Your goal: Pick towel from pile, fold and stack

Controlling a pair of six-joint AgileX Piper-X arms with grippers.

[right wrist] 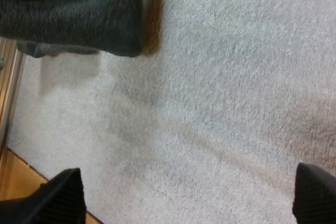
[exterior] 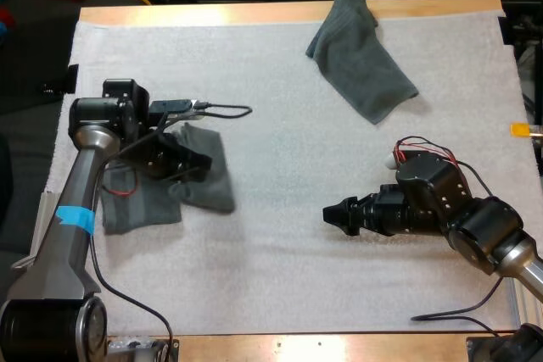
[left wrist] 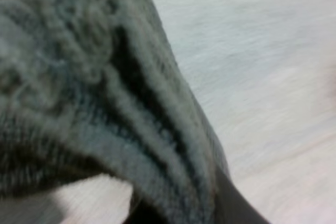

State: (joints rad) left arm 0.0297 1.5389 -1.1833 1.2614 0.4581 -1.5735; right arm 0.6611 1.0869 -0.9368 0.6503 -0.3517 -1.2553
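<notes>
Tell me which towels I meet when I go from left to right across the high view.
Near towel → far towel at the mat's far edge. I omit the left hand and the right hand: each overlaps a towel's span sideways.

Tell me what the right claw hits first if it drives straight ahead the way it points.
Bare white mat first, then likely the dark towel at the left claw. The right claw, open, aims that way; its height above the mat is unclear.
</notes>
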